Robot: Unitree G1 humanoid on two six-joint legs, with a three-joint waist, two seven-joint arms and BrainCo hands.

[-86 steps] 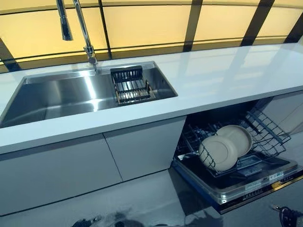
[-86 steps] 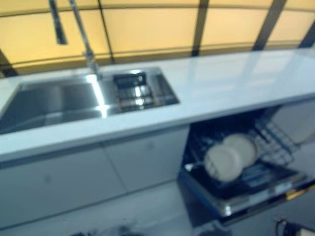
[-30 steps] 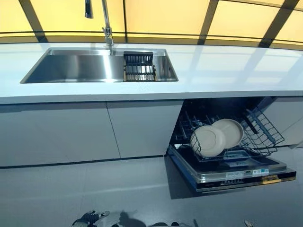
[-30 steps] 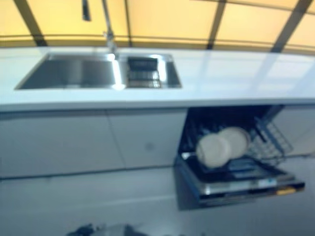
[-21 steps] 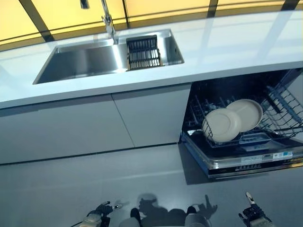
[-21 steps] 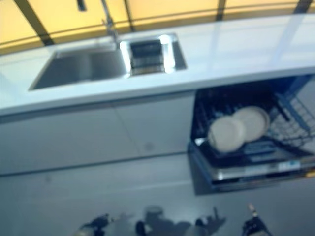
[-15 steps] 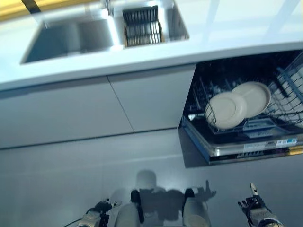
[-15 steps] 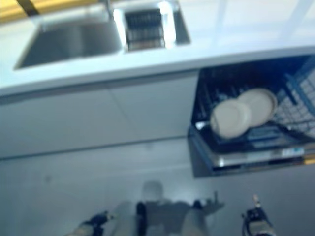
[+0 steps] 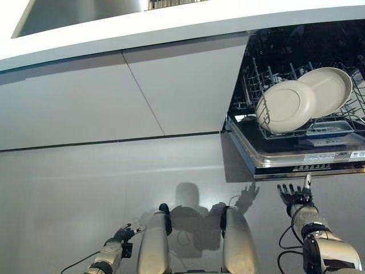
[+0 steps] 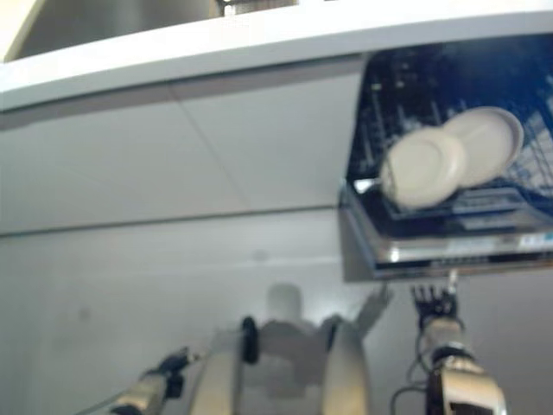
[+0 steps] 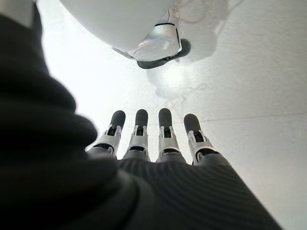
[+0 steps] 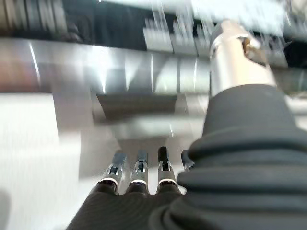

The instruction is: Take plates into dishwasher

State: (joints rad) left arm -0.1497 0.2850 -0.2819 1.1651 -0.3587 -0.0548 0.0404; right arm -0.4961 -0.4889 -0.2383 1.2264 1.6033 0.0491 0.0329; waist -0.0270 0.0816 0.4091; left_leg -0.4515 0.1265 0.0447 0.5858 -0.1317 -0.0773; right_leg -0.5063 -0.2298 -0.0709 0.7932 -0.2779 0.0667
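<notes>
**Q:** So what has changed in the last few seconds?

**A:** Mostly the camera. The whole view has tipped downward, so the white desk (image 9: 171,20) is now only a strip along the top edge, and grey floor (image 9: 85,188) fills the middle. Both robot hands have come into sight along the bottom edge. The plates themselves sit as they did before.

**Q:** Where are the plates?

**A:** Two round cream plates (image 9: 302,100) stand on edge, overlapping, in the dark wire rack (image 9: 259,85) of the open dishwasher (image 9: 296,157) at the upper right of the frame.

**Q:** And the hands?

**A:** The right robot hand (image 9: 295,196) is at the lower right, fingers spread wide and straight, empty, just below the dishwasher's front edge and apart from the plates. The left robot hand (image 9: 122,234) hangs at the lower left, well apart from them, fingers straight, holding nothing.

**Q:** What does that mean for the task?

**A:** Judging by this, the loading looks finished, with no other plate in sight.
</notes>
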